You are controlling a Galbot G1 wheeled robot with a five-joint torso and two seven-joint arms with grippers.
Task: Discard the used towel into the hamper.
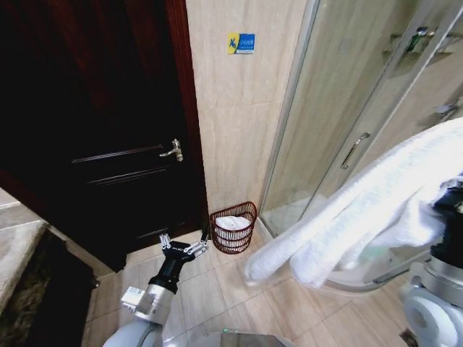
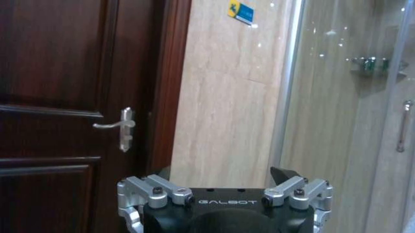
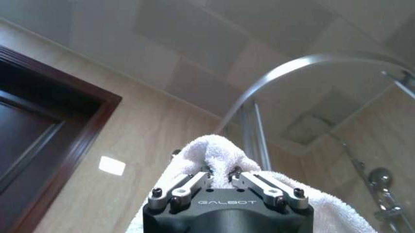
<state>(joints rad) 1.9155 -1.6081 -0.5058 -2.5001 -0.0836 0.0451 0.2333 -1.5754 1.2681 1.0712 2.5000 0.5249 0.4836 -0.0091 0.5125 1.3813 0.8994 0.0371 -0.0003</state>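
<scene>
The hamper [image 1: 233,228], a small red-brown wire basket, stands on the tiled floor against the wall, between the door and the shower enclosure. Something white lies inside it. My right arm is raised at the right and holds the used towel [image 1: 362,210], a big white one that droops to the left, above and to the right of the hamper. In the right wrist view my right gripper [image 3: 220,177] is shut on a fold of the towel [image 3: 211,148]. My left gripper [image 1: 184,246] hangs low, just left of the hamper, open and holding nothing; the left wrist view shows its spread fingers [image 2: 154,190].
A dark wooden door [image 1: 108,130] with a metal handle [image 1: 173,150] fills the left. The curved glass shower enclosure [image 1: 340,116] stands at the right, its sill close to the hamper. A stone counter edge [image 1: 14,249] is at the far left. Bare floor tiles [image 1: 217,289] lie before the hamper.
</scene>
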